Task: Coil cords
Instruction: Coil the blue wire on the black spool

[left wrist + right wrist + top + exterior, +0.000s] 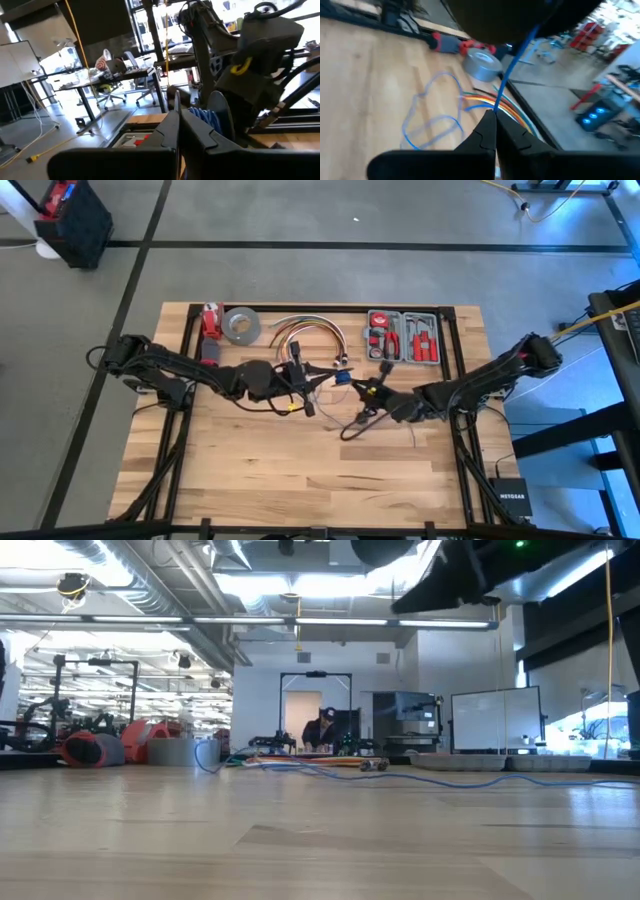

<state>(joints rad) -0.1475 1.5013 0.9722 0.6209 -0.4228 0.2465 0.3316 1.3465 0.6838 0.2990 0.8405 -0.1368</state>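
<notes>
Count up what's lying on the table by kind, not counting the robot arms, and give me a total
Cords: 1
Arched cable bundle: 1
Tape roll: 1
Tool case: 1
Red-and-grey tool: 1
Total: 5

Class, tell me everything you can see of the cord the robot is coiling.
The cord is a thin, blue, flexible wire. Part lies in loose loops on the wooden table; a taut strand rises from the shut right gripper towards the left arm. The left gripper is also shut, with bunched blue turns just beyond it.
</notes>
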